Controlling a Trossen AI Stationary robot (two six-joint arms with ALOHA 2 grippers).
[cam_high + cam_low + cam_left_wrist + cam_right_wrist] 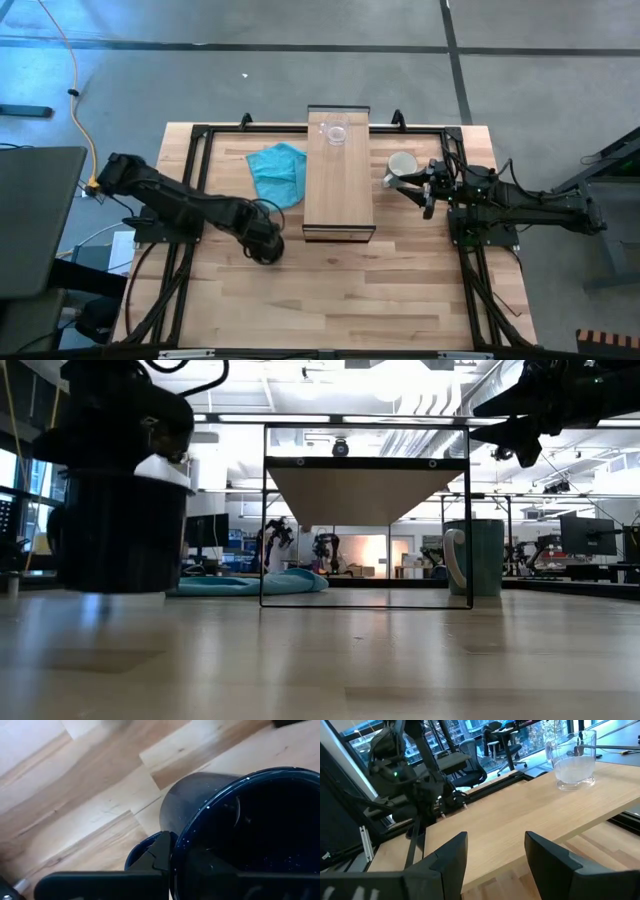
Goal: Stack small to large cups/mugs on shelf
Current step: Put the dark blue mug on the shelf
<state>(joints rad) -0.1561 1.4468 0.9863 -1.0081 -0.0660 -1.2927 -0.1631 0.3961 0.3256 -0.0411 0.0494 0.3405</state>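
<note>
The light-wood shelf stands at mid table. The small clear glass cup stands upright on its far end and also shows in the right wrist view. The dark green mug with a white handle stands upright on the table to the right of the shelf; it also shows in the low view. My left gripper is left of the shelf's near end, shut on the black mug. My right gripper is open and empty just near of the dark green mug, above the table. My left gripper holds the black mug by its rim, one finger outside the wall and the other inside, hidden in the dark hollow. The fingers come from above, pointing down. The mug hangs upright, its mouth up, a little clear of the table.
A crumpled teal cloth lies on the table left of the shelf's far half. The shelf top is bare wood near of the glass cup. Black frame rails run along the table's left and right sides.
</note>
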